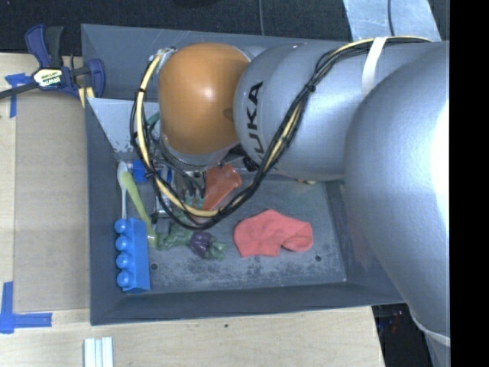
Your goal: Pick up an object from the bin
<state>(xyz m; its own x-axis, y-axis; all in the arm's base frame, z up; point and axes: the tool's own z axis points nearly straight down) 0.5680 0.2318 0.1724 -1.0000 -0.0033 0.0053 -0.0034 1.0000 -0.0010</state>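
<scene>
Camera view: at the front left of the bin (pixel 229 297) a blue studded block (pixel 134 254) is seen, with a red cloth (pixel 273 234) to its right. Behind, beneath the orange wrist cover (pixel 200 98), an orange-red piece (pixel 222 186) lies mid-bin. It is judged light and stiff, best gripped across its narrow width. Whether the jaws are open cannot be told.

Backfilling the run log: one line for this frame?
gripper low, bin left | nearest: orange-red piece, green-purple toy, blue studded brick | grasp: cannot tell
</scene>
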